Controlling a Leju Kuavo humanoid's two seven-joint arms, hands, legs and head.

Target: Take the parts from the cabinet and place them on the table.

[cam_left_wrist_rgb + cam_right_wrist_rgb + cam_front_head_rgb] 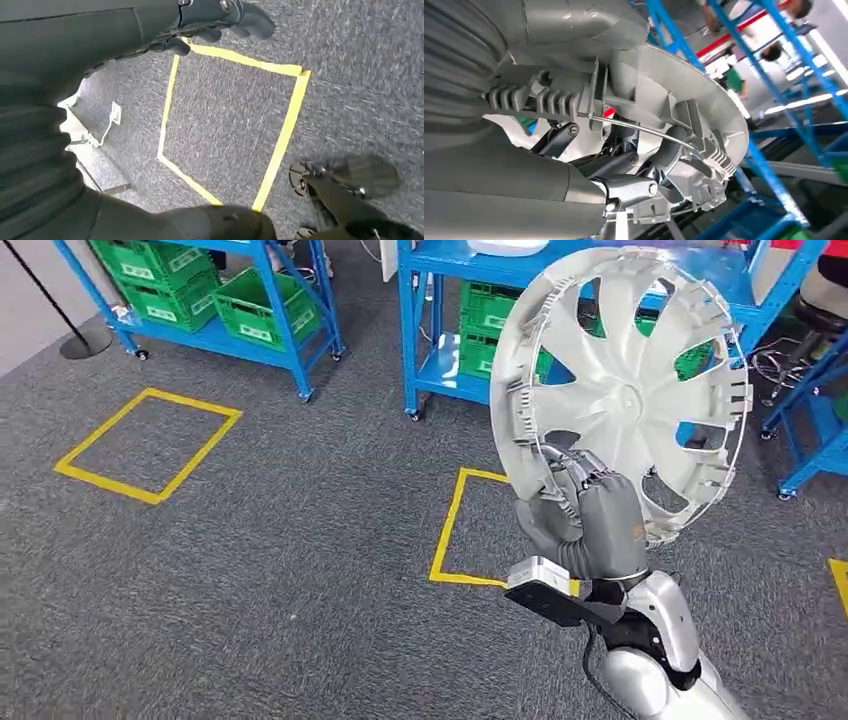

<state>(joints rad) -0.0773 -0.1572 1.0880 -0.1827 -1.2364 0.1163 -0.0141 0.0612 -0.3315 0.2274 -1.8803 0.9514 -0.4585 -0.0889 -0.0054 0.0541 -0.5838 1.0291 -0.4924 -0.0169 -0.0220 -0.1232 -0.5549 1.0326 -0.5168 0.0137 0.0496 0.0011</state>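
Wheel cover [625,390], silver and upright, is gripped at its lower rim by the right hand [590,515]; the left hand [220,20] hangs over grey carpet [235,125], fingers loosely curled, holding nothing.

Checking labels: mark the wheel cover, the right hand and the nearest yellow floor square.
wheel cover [628,392], head view, on its hub.
right hand [592,515], head view, on the back of the hand gripping the cover's rim.
yellow floor square [443,540], head view, on its left tape edge.
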